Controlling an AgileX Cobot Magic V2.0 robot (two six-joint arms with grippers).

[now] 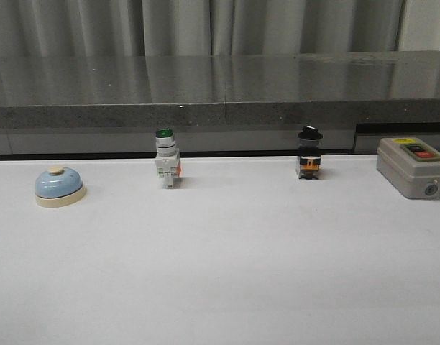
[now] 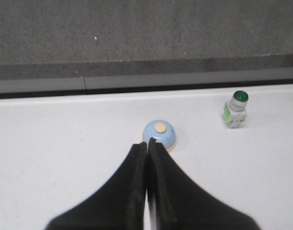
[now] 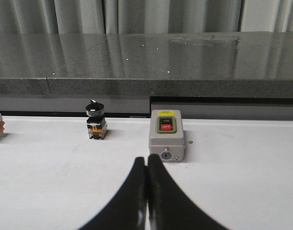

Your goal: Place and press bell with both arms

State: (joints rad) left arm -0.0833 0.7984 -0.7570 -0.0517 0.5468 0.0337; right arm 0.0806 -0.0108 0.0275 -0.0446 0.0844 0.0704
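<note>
Four things are sitting in a loose row along the back of the white table. Far left is the bell. Then a green-capped switch, a black-knobbed switch, and a grey box with red and green buttons at the far right. All are well apart from each other. A dark stone ledge is running behind the table, curtains behind that.

Nothing is touching the bell or sitting close beside it; the green-capped switch is its nearest neighbour, off to its right.

The bell is standing upright on its cream base, knob pointing straight up, axis vertical. It's round, so no sideways heading.

Left gripper is sitting with fingers pressed together, holding nothing, tips just short of the bell in the wrist view; it is well above the bell, not touching it. Right gripper is also fully closed and empty, tips pointing at the grey box, just short of it. Neither arm is showing in the front view.
</note>
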